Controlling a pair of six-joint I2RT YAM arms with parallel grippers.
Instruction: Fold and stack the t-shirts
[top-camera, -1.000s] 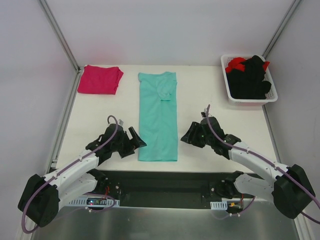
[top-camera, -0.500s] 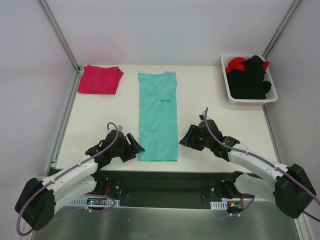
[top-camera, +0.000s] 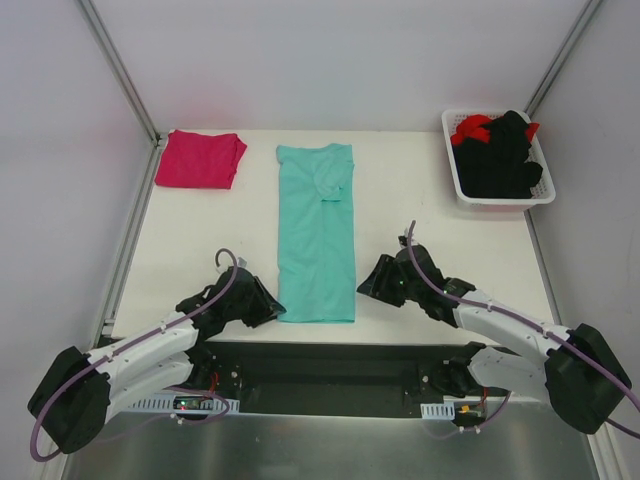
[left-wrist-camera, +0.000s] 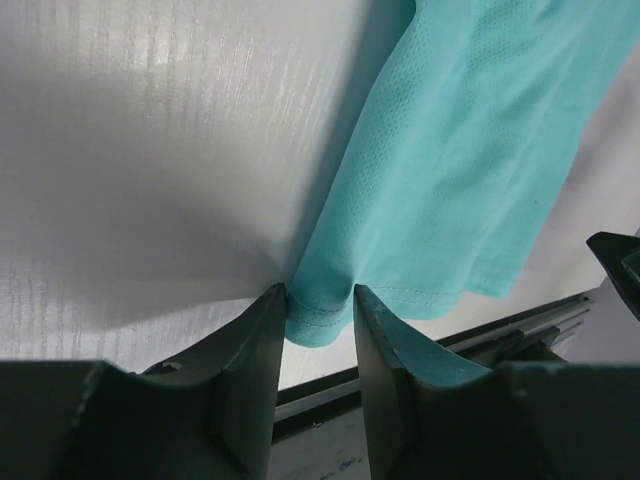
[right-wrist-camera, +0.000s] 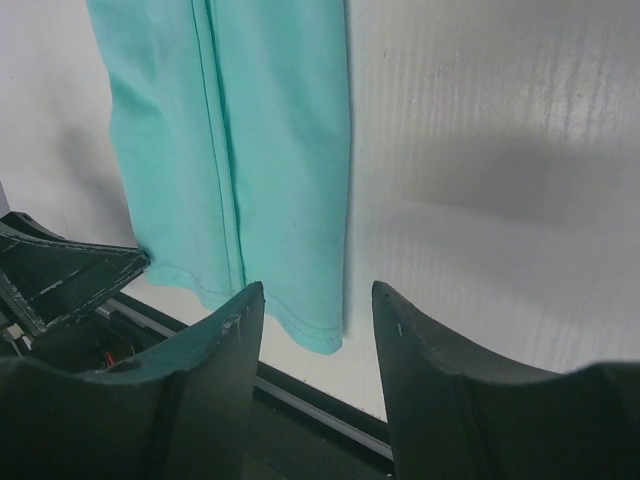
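White tabletop (top-camera: 200, 240) is seen between pale walls. A teal t-shirt (top-camera: 317, 235), folded into a long strip, is laid down its middle, running from near the far edge almost to the near edge. A folded pink t-shirt (top-camera: 200, 158) is placed at the far left corner. At the far right corner a white basket (top-camera: 500, 201) is filled with black and red garments (top-camera: 497, 155).

Compared with a second ago, the left claw (top-camera: 274, 308) has been brought nearer the near edge and up against the near left corner of the teal strip, and its fingers (left-wrist-camera: 255, 340) have been drawn much closer together. In the left wrist view they are set narrowly apart on either side of the hem corner, with cloth filling the gap. Whether the cloth is already pinched cannot be told.

The right claw (top-camera: 366, 284) has been shifted only slightly towards the near edge. It is held just beside the near right corner of the strip, with its fingers (right-wrist-camera: 215, 350) kept well apart and nothing gripped. The shirts and the basket are unmoved.
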